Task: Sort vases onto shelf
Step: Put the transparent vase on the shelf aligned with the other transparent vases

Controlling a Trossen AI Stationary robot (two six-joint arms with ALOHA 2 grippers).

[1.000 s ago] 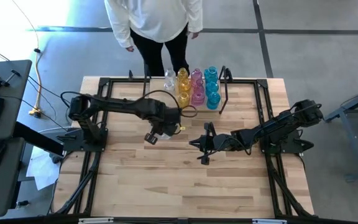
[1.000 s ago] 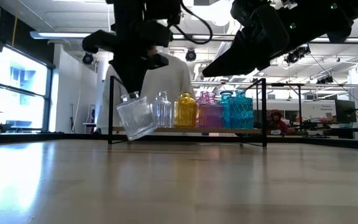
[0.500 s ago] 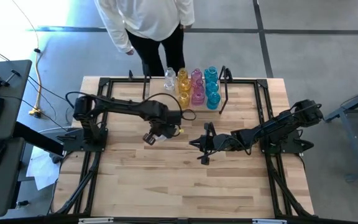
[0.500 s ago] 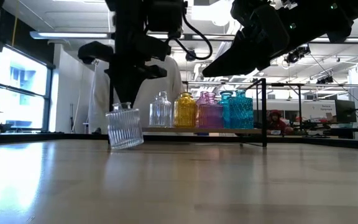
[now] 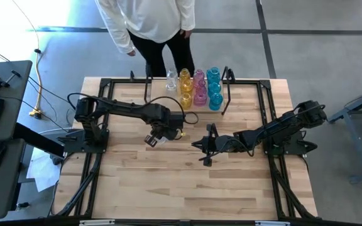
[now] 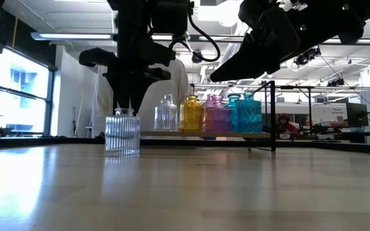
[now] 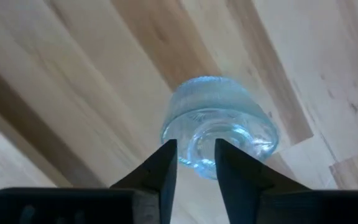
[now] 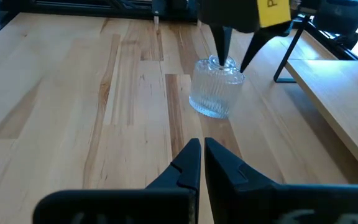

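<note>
Nearest you, the right gripper (image 5: 204, 152) hangs over the middle of the table (image 5: 168, 188) with its fingers pressed together and nothing between them. Just past it, your left gripper (image 6: 127, 108) stands straight down over a clear vase (image 6: 122, 133) that sits upright on the bare wood, short of the shelf (image 6: 198, 134); its fingers are parted a little on either side of the neck, and you cannot tell whether they touch the glass. Farther back, the shelf holds clear, amber, pink and blue vases (image 5: 197, 86) in rows. A person (image 5: 153, 19) stands beyond the table's far edge.
</note>
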